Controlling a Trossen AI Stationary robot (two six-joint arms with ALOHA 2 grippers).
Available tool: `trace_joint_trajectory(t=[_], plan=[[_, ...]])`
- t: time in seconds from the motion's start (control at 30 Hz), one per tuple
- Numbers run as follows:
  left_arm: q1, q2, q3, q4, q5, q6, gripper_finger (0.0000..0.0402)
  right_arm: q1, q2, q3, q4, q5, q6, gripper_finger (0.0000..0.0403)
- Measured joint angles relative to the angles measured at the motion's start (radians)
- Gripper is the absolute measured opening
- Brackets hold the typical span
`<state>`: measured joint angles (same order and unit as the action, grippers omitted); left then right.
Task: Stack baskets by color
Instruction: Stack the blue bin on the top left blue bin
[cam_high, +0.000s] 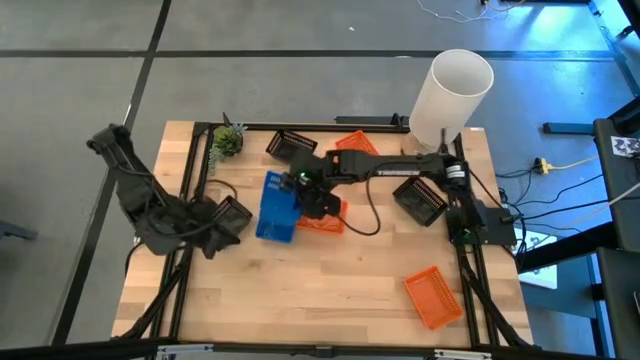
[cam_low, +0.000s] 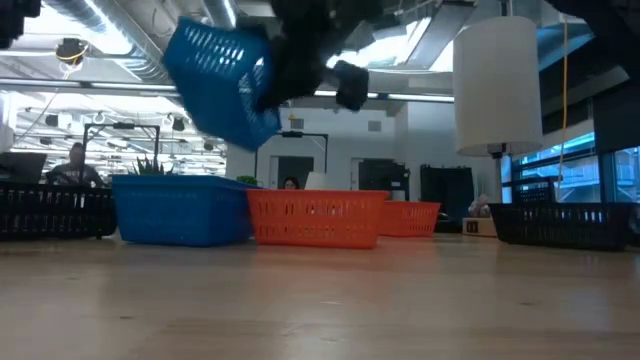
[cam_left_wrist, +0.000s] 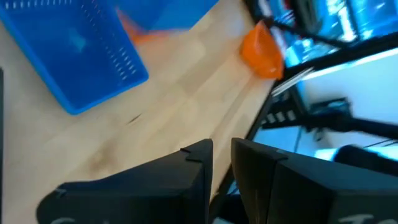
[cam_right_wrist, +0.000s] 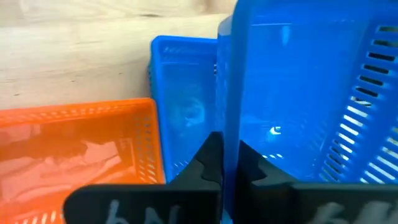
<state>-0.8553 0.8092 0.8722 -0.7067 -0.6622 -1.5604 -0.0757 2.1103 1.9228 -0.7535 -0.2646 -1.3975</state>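
Observation:
My right gripper (cam_high: 303, 196) is shut on a blue basket (cam_low: 220, 78) and holds it in the air over the middle of the table. Below it a second blue basket (cam_right_wrist: 183, 106) rests on its base on the table, with an orange basket (cam_right_wrist: 74, 149) right beside it. My left gripper (cam_high: 230, 240) hangs over the table's left part, away from every basket. Its fingers (cam_left_wrist: 199, 163) stand a narrow gap apart with nothing between them. My right gripper pinches one side wall (cam_right_wrist: 227, 134) of the blue basket at its rim, one finger outside the wall and one inside the basket. The fingers slant down from the table's right side. The basket is lifted clear and tilted, well above the baskets on the table.
A black basket (cam_high: 290, 146) and an orange basket (cam_high: 355, 143) sit near the far edge, another black basket (cam_high: 420, 200) at the right, another orange basket (cam_high: 435, 297) near the front right. A tall white cylinder (cam_high: 455, 92) stands far right, a small plant (cam_high: 227, 140) far left.

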Motion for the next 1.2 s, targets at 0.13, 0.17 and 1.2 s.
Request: trace_joint_trajectory(t=[0.13, 0.17, 1.2], plan=[[-0.024, -0.04, 0.0, 0.0, -0.046, 0.018, 0.005, 0.006, 0.069, 0.0, 0.025, -0.001, -0.001, 0.0], [-0.027, -0.045, 0.0, 0.001, -0.053, 0.026, 0.005, 0.008, 0.085, 0.0, 0.04, 0.0, -0.003, 0.0], [-0.029, -0.052, 0.0, -0.001, -0.03, 0.051, 0.005, 0.02, 0.117, 0.012, 0.035, 0.184, 0.047, 0.0095]])
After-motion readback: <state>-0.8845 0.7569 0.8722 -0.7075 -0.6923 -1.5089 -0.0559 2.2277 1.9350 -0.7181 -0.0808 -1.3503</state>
